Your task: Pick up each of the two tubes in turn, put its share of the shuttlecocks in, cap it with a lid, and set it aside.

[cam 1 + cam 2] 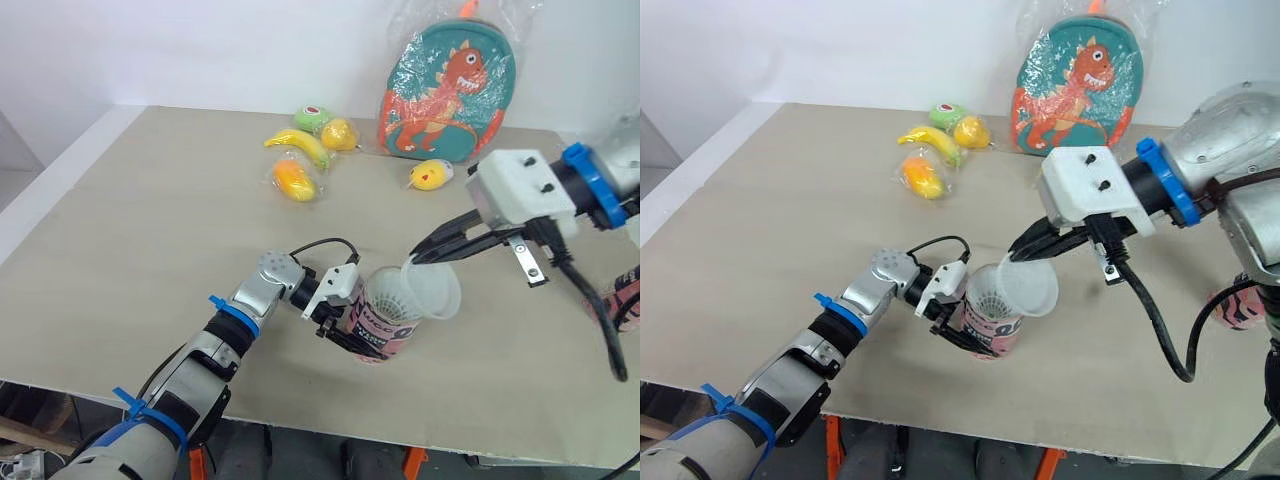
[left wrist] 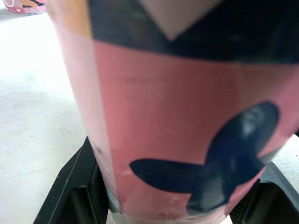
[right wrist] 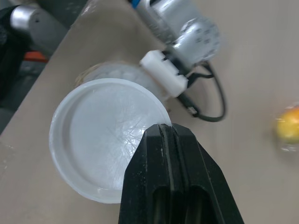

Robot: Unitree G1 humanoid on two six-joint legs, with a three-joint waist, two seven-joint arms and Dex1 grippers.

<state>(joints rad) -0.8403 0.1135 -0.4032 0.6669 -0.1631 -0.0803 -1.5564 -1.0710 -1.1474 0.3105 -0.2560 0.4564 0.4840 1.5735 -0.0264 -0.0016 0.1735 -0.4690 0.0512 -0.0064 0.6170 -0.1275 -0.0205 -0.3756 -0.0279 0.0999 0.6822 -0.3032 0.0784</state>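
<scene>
Left eye view: left pincer is clamped on the side of a pink tube at 6 o'clock on the beige tabletop, close to the front edge. Tube leans, open mouth up; white shuttlecocks show inside. Can't tell whether its base touches the tabletop.

Right pincer comes in from 3 o'clock, fingers pressed together on the rim of a translucent lid. Lid is tilted and overlaps the tube's mouth on its 2 o'clock side; contact btwn lid and tube can't be told. Right wrist view has the lid's hollow face toward the camera, scratches and glare visible on it.

Second tube, also pink, is at 3 o'clock by the tabletop's right edge, well apart from the first.

Dinosaur backpack in clear wrap leans on the wall at 1 o'clock. Wrapped toy fruit lies in a cluster at 12 o'clock, w/ one yellow piece just beside the backpack.
</scene>
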